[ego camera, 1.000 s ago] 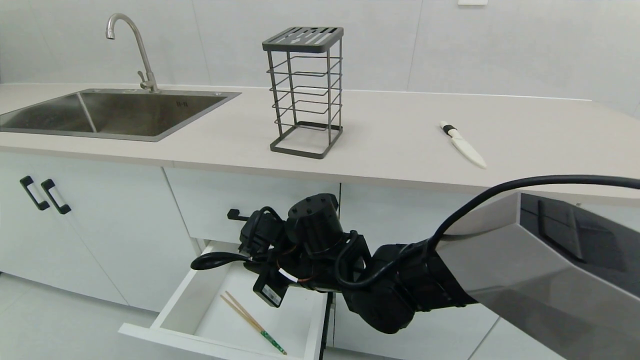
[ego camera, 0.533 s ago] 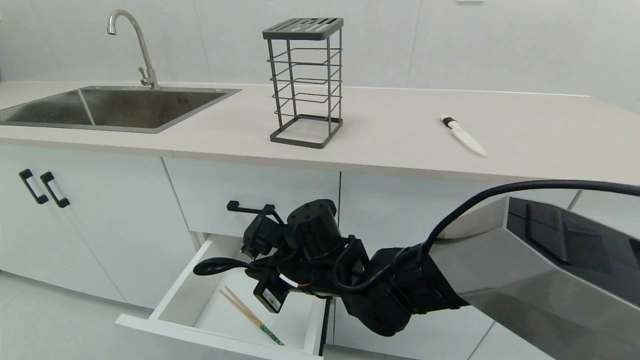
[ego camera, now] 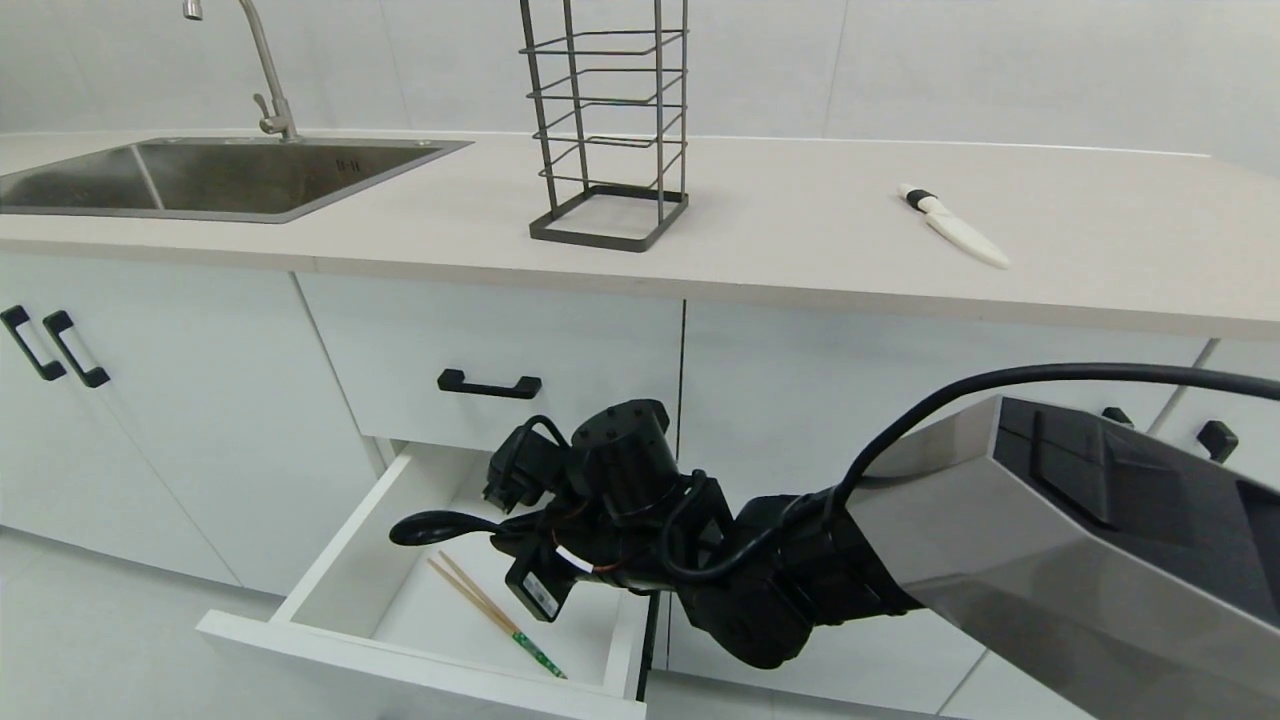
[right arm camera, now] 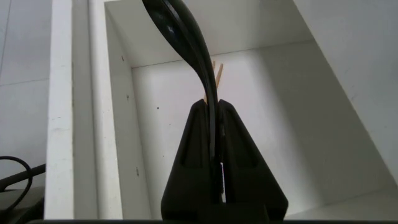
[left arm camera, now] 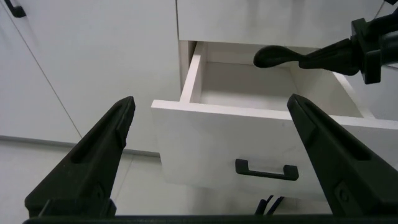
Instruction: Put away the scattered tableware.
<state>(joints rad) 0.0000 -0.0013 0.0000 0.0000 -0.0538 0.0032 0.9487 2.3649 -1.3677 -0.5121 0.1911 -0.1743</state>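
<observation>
The black plastic spoon [ego camera: 447, 525] is clamped by its handle in the shut right jaws, projecting beyond them over the open white drawer [ego camera: 340, 565]; released askew, it could be bounced over the wall. The left jaws are spread wide, empty

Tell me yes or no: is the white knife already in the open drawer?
No, the white knife lies on the countertop, while the drawer holds chopsticks.
</observation>
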